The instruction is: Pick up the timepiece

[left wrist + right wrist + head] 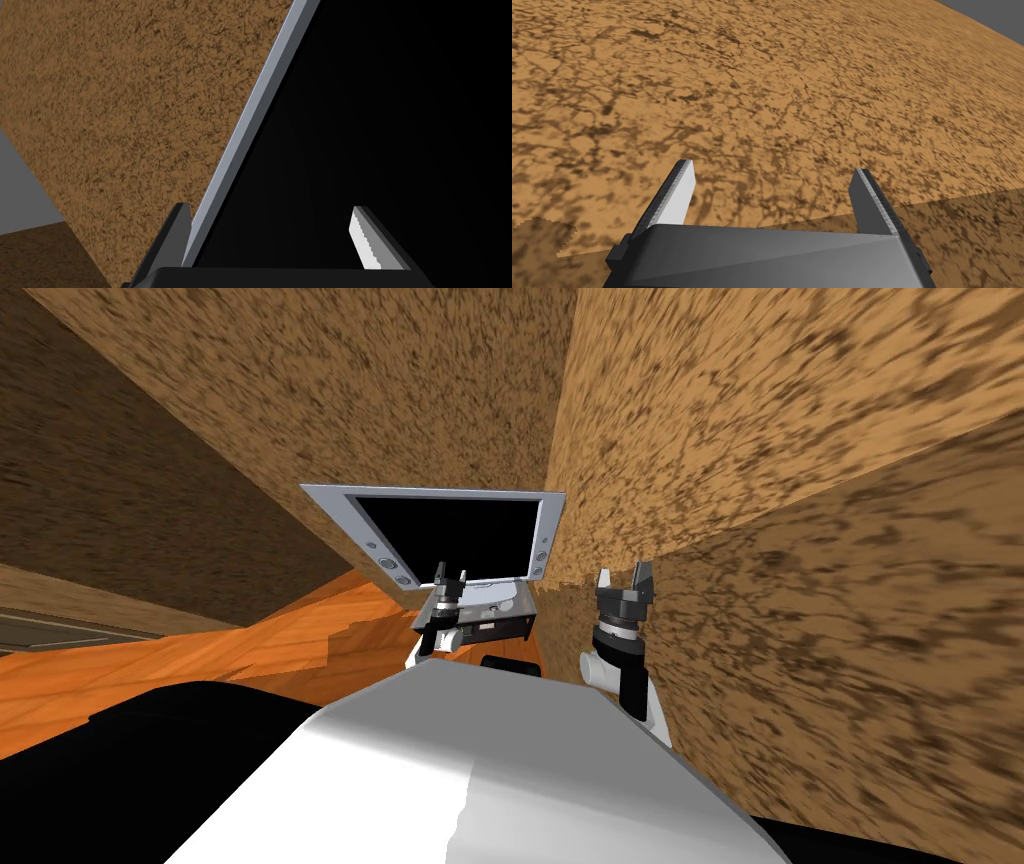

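A flat screen (pixel 450 533) with a grey frame and a black face stands in a corner of brown mottled walls. Below it is a low dark unit (pixel 500 623) with a light grey top; I cannot make out a timepiece on it. My left gripper (pixel 452 578) is open and hangs just in front of the screen's lower edge. In the left wrist view its fingers (pixel 367 240) straddle the grey frame edge (pixel 260 100), with the black face (pixel 400 125) close ahead. My right gripper (pixel 625 578) is open and empty near the right wall; its fingers (pixel 677 192) face the brown wall (pixel 762 90).
Brown mottled walls (pixel 800 488) close in on the right and behind the screen. An orange wooden floor (pixel 250 638) opens to the left. A large black shape (pixel 130 758) lies low on the left beside me.
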Tool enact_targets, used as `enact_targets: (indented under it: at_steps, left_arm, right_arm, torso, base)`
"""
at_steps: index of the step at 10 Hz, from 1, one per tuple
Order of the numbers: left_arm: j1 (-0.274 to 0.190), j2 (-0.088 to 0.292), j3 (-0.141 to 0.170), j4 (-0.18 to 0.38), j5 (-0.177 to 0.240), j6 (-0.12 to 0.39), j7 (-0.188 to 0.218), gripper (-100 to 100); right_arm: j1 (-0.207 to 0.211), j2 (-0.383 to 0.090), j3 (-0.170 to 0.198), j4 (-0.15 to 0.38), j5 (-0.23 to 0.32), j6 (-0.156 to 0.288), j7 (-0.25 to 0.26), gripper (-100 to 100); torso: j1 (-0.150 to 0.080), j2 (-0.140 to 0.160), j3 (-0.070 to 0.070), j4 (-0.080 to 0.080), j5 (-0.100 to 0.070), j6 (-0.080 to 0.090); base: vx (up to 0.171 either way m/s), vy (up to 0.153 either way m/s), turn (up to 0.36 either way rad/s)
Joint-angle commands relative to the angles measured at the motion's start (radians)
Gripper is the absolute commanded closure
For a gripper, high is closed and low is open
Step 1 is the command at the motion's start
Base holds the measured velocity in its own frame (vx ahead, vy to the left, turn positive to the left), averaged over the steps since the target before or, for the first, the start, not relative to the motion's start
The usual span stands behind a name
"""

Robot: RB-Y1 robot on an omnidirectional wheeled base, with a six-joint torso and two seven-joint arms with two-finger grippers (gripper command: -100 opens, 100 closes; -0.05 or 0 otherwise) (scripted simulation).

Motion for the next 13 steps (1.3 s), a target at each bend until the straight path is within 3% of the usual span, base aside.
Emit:
enact_targets:
  at_steps: [1, 2, 4, 5, 7, 10, 13]
  left_arm:
    - [-0.036, 0.024, -0.006, 0.05, 0.026, 0.004, 0.031, -100]
    - [-0.036, 0.024, -0.006, 0.059, 0.026, 0.004, 0.031, -100]
    - [-0.08, 0.059, -0.014, 0.124, 0.064, 0.01, 0.077, -100]
    - [-0.08, 0.059, -0.014, 0.144, 0.064, 0.01, 0.077, -100]
    - [-0.124, 0.092, -0.02, 0.215, 0.105, 0.019, 0.129, -100]
    - [-0.145, 0.107, -0.023, 0.287, 0.126, 0.025, 0.156, -100]
    - [-0.188, 0.133, -0.031, 0.374, 0.17, 0.038, 0.213, -100]
  right_arm:
    - [0.0, 0.0, 0.0, 0.0, 0.0, 0.0, 0.0, 0]
    - [0.0, 0.0, 0.0, 0.0, 0.0, 0.0, 0.0, 0]
    - [0.0, 0.0, 0.0, 0.0, 0.0, 0.0, 0.0, 0]
    - [0.0, 0.0, 0.0, 0.0, 0.0, 0.0, 0.0, 0]
    - [0.0, 0.0, 0.0, 0.0, 0.0, 0.0, 0.0, 0]
    - [0.0, 0.0, 0.0, 0.0, 0.0, 0.0, 0.0, 0]
    - [0.0, 0.0, 0.0, 0.0, 0.0, 0.0, 0.0, 0]
  torso:
    - [0.0, 0.0, 0.0, 0.0, 0.0, 0.0]
    - [0.002, 0.0, 0.0, 0.0, 0.0, 0.0]
    - [-0.001, 0.001, 0.0, 0.0, 0.0, 0.0]
    - [0.001, 0.001, 0.0, 0.0, 0.0, 0.0]
    - [0.0, 0.0, 0.0, 0.0, 0.0, 0.0]
    - [0.0, -0.001, -0.001, 0.0, 0.0, 0.0]
    - [-0.002, -0.001, -0.001, 0.0, 0.0, -0.001]
  base:
    - [-0.012, 0.121, -0.206]
    - [-0.028, 0.095, -0.059]
    - [-0.029, 0.09, -0.182]
    - [-0.026, 0.097, -0.094]
    - [-0.017, 0.1, -0.222]
    - [-0.014, 0.087, -0.135]
    - [-0.02, 0.069, -0.17]
